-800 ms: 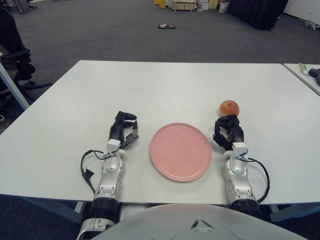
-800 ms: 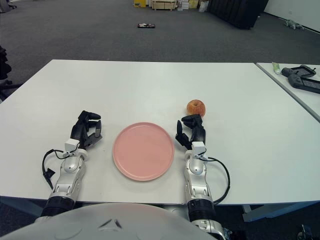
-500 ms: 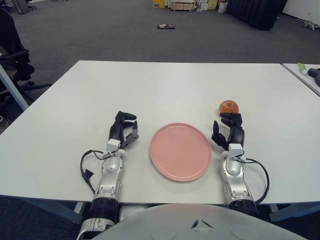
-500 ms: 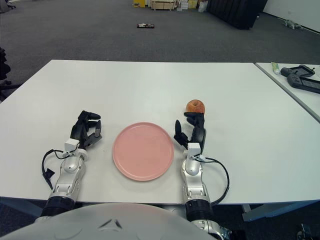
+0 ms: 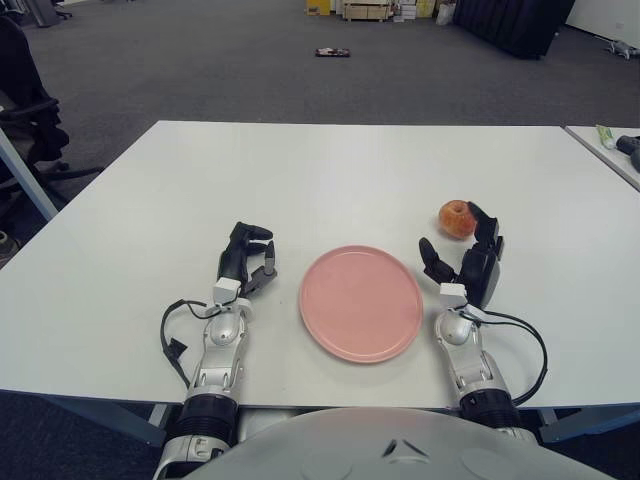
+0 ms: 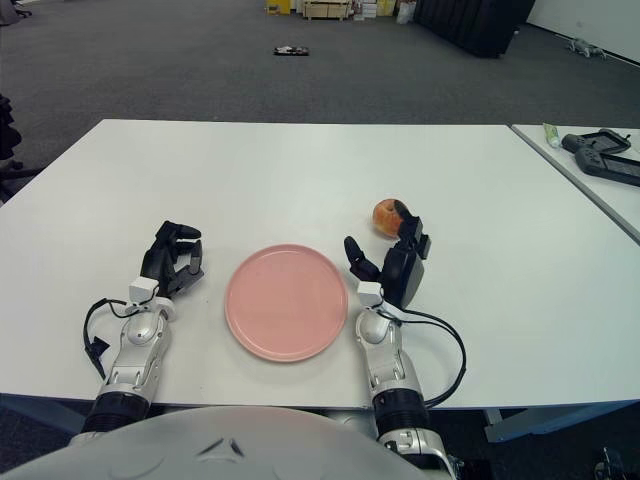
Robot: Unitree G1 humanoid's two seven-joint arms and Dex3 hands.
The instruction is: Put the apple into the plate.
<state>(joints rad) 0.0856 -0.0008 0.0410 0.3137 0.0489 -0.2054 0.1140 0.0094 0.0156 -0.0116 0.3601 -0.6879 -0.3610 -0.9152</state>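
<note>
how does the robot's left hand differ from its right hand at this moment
The left hand has its fingers curled, left of the pink plate, near no object. The right hand has its fingers spread, right of the plate, turned so they flank the near side of the apple, not closed on it. Both hold nothing.

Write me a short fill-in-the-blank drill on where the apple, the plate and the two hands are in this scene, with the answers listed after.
1. The apple sits on the white ___, not on the plate.
2. The plate is ___ in colour and holds nothing.
3. The hand closest to the apple is the ___ hand, its fingers spread open.
4. The left hand shows on the plate's ___ side.

Answers: table; pink; right; left
</note>
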